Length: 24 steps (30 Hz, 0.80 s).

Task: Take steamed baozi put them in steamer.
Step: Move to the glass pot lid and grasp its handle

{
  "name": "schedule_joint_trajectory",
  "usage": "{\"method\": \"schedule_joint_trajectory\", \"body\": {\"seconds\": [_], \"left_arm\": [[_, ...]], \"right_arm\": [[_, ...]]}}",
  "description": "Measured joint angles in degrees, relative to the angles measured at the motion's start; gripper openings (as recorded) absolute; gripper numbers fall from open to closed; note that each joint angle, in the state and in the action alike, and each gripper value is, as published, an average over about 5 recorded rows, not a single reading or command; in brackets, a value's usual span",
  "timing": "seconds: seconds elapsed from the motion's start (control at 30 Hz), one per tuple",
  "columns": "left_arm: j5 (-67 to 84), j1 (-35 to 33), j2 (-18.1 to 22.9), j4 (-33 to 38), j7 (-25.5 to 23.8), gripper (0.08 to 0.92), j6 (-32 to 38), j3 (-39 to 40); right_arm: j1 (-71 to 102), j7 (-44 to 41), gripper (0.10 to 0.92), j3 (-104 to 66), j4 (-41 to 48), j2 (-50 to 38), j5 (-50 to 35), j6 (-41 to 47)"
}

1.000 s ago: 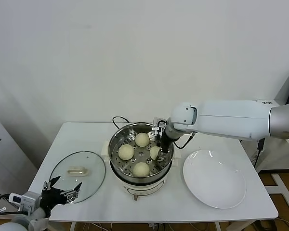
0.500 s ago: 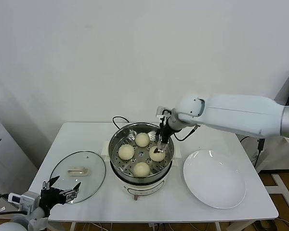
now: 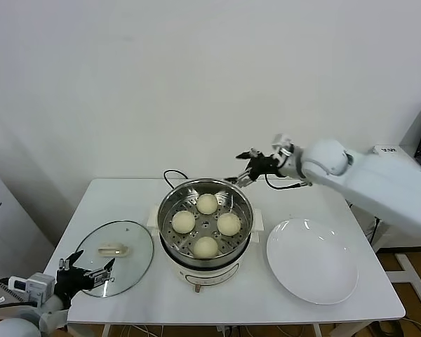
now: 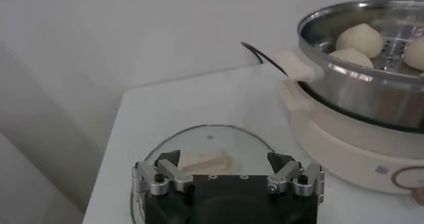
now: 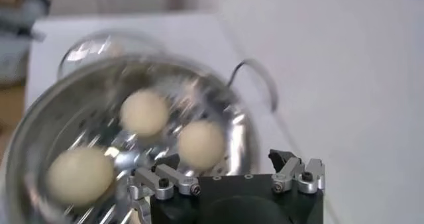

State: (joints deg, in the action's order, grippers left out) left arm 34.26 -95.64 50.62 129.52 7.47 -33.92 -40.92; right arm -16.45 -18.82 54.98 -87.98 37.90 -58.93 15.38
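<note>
While the right gripper (image 3: 247, 168) hangs spread, four seemingly smooth cream baozi (image 3: 207, 203) fill the steamer (image 3: 170, 200).

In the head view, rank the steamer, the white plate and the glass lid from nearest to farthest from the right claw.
From the right claw, raised behind the steamer's rim:
1. Steamer, just below and left of it.
2. White plate, front right.
3. Glass lid, far left.

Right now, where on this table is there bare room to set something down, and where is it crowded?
Bare tabletop lies behind the glass lid, left of the steamer. The white plate is bare, and a strip runs behind it near the right gripper. It is crowded inside the steamer, which holds four baozi, and at the front left, where the left gripper sits at the lid's edge.
</note>
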Motion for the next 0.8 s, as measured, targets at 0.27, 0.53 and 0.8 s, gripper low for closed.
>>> {"method": "schedule_joint_trajectory", "body": {"seconds": [0.27, 0.53, 0.8], "left_arm": [[0.4, 0.7, -0.5, -0.6, -0.2, 0.823, 0.9, -0.5], [-0.4, 2.0, -0.7, -1.9, -0.8, 0.823, 2.3, -0.7], [-9.6, 2.4, -0.7, -5.2, -2.9, 0.823, 6.2, -0.3]], "right_arm": [[26.8, 9.8, 0.823, -28.2, -1.9, -1.7, 7.1, -9.1], [51.3, 16.3, 0.823, -53.2, -3.6, 4.0, 17.2, -14.9], [69.1, 19.2, 0.823, -71.5, -5.6, 11.7, 26.0, -16.5]]}}
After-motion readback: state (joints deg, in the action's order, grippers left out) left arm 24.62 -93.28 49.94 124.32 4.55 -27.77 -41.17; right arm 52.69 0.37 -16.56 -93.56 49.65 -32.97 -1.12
